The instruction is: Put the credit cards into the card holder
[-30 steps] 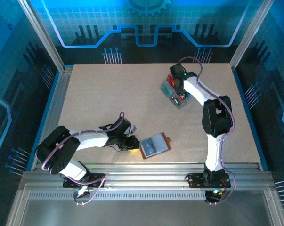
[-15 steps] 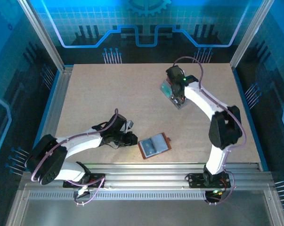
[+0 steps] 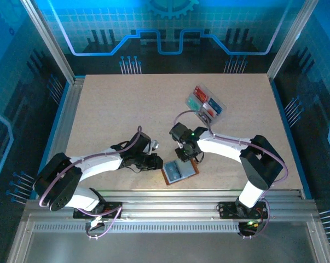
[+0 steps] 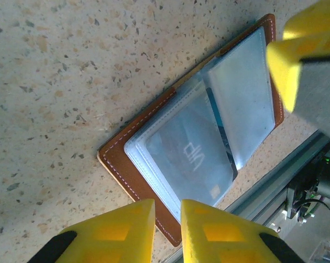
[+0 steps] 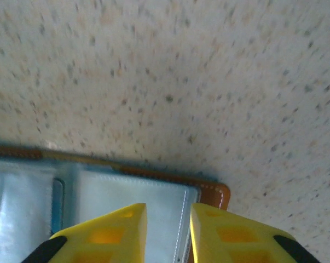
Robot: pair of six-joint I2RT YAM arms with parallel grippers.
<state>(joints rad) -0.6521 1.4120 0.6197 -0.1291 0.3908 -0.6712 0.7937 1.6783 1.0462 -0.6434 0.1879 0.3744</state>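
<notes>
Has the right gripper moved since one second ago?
Yes. The right gripper has left the clear tray at the far side and come toward the near edge, now over the card holder.

A clear plastic compartment tray (image 3: 205, 105) lies tilted on the far right part of the speckled beige tabletop (image 3: 115, 115), well apart from the near edge. Aluminium rails (image 3: 170, 200) run along the table's near side, and blue-lit patterned panels (image 3: 154, 27) enclose the back and both sides.
</notes>
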